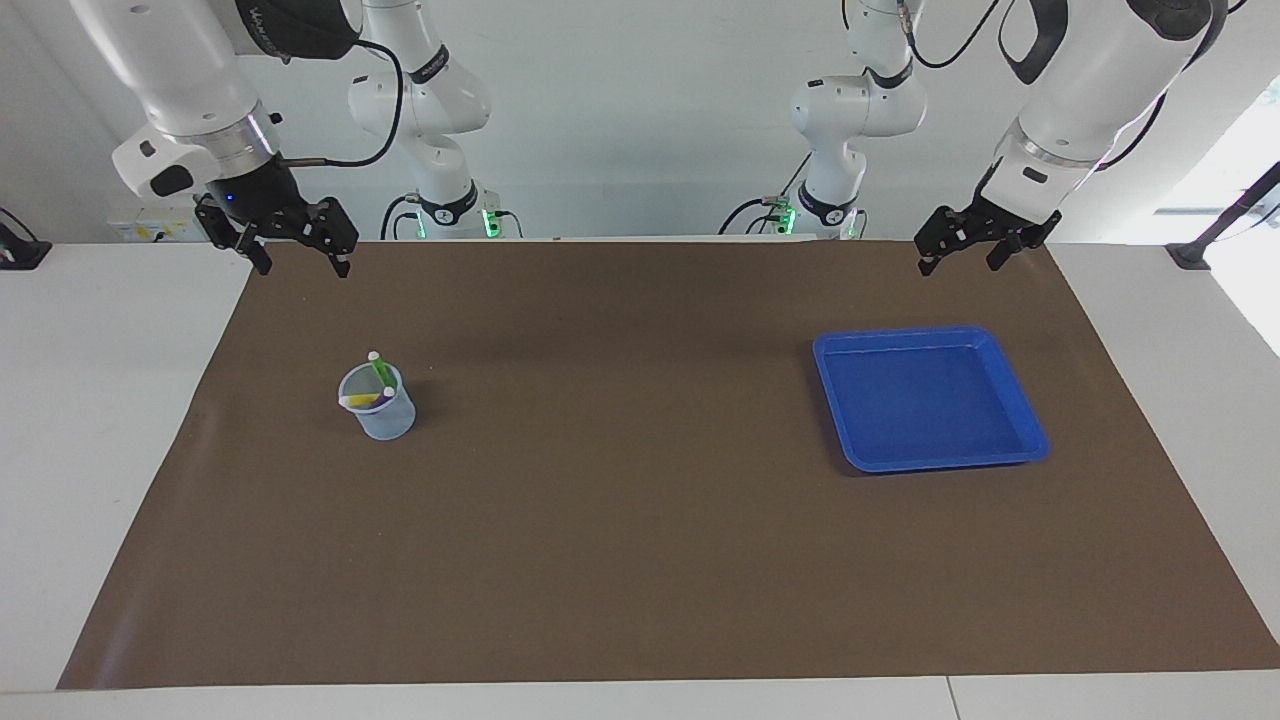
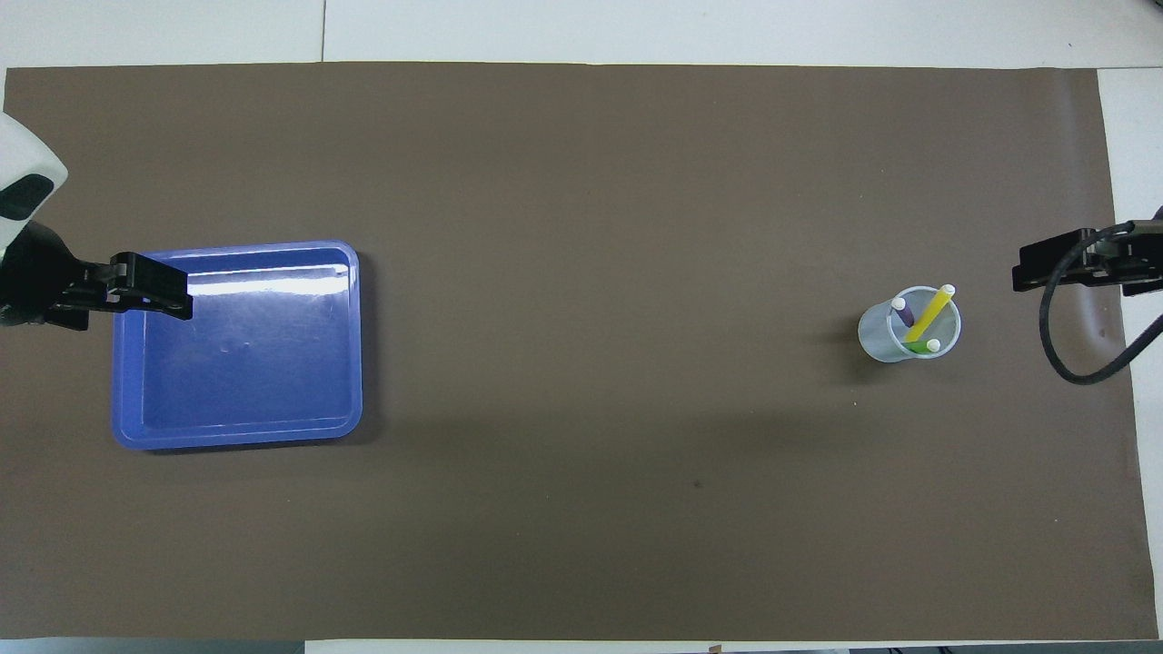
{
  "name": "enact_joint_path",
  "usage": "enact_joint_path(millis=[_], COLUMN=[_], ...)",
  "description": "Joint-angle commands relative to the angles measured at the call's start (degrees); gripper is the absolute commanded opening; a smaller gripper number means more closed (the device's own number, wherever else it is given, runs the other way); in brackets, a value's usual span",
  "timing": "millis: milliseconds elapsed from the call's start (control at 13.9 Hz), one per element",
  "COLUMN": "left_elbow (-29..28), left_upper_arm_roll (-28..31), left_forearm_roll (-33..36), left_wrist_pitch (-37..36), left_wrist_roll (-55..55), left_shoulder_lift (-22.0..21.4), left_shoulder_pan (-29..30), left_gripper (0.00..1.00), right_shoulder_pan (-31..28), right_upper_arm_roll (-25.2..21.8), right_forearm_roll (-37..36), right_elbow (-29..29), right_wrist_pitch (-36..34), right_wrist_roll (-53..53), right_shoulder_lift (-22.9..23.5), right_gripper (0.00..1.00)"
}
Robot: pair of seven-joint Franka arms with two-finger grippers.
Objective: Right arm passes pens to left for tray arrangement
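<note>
While all three pens stand in the cup below the right end effector, fingers apart, the blue tray sits empty under the left end effector, also parted.

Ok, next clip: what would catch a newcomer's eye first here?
Probably the bright blue tray, empty, toward the left arm's end of the brown mat. Then the small translucent cup toward the right arm's end, holding green, purple and yellow pens. The left gripper and right gripper hang open, raised above the mat.
</note>
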Motion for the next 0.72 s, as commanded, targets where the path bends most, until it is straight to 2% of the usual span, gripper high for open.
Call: enact_joint_path(millis=[0,504,576,648], left_elbow=[0.56,0.56,0.56,0.56], left_upper_arm_roll=[0.74,0.75,0.75,0.75], left_forearm_roll=[-0.52,-0.52,-0.52,-0.52], left_wrist_pitch=[-0.79,-0.62,-0.62,-0.62], left_wrist_roll=[0.14,-0.21,-0.21,-0.21], left_shoulder_lift=[-0.59,-0.85,-0.85,-0.85], left_shoulder_pan=[-0.53,-0.62,-0.62,-0.62], left_gripper=[1.00,1.00,1.00,1.00], right_shoulder_pan=[-0.38,-0.56,-0.65,-0.82], right_upper_arm_roll=[0.33,0.15,0.15,-0.02], right_forearm_roll=[0.11,0.19,0.20,0.11], right_elbow=[-1.96,-2.05,-3.18,-6.93], right_wrist_pitch=[1.19,0.13,0.91,4.05], right_wrist_roll=[0.97,0.53,0.53,0.53], right_shoulder_lift=[-1.36,-1.45,-1.71,-3.45], right_gripper=[1.00,1.00,1.00,1.00])
